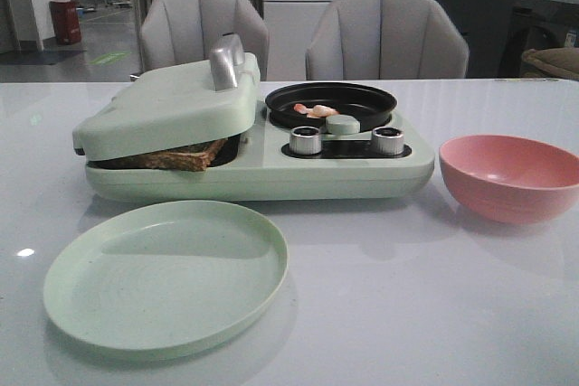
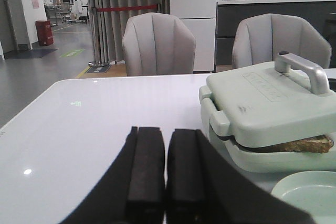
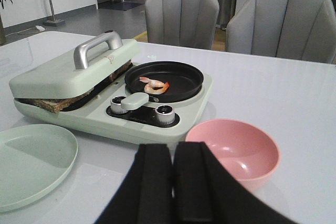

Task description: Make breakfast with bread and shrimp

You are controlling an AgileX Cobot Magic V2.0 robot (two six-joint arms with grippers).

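The bread (image 1: pixel 185 156) lies inside the pale green sandwich maker (image 1: pixel 271 169), under its lowered lid (image 1: pixel 163 106); only a browned edge shows, also in the left wrist view (image 2: pixel 299 145) and the right wrist view (image 3: pixel 50 106). The shrimp (image 1: pixel 315 111) lie in the black pan (image 1: pixel 330 104) on the maker's right side, also in the right wrist view (image 3: pixel 155 85). My left gripper (image 2: pixel 165 132) is shut and empty over the table, left of the maker. My right gripper (image 3: pixel 173 148) is shut and empty, in front of the maker. Neither gripper shows in the front view.
A pale green plate (image 1: pixel 167 273) lies in front of the maker. A pink bowl (image 1: pixel 511 176) stands empty at its right. Two metal knobs (image 1: pixel 306 140) sit on the maker's front. Two grey chairs (image 1: pixel 384 38) stand behind the table.
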